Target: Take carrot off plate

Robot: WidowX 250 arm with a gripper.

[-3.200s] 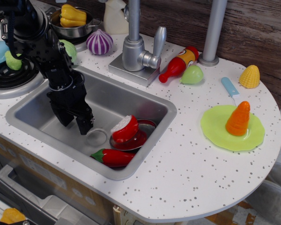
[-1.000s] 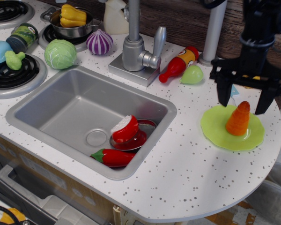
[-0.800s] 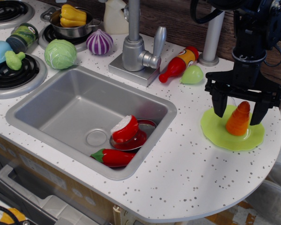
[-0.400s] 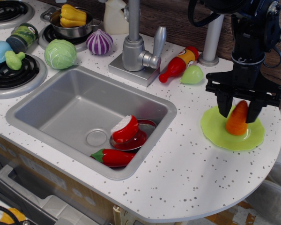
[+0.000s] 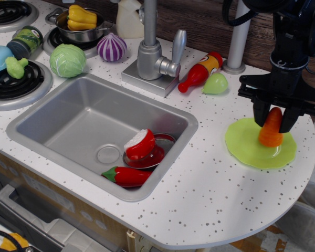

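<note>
The tool (image 5: 275,122) is clenched on the upright carrot (image 5: 271,129), whose base sits over the right part of the lime-green plate (image 5: 247,147), right of the sink (image 5: 89,123) on the counter (image 5: 215,194)

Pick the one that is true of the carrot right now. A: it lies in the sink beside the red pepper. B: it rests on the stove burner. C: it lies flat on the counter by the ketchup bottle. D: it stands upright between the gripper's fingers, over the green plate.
D: the carrot is upright with the gripper closed on its upper part, one finger on each side, above the lime-green plate; whether its base touches the plate cannot be told.
</note>
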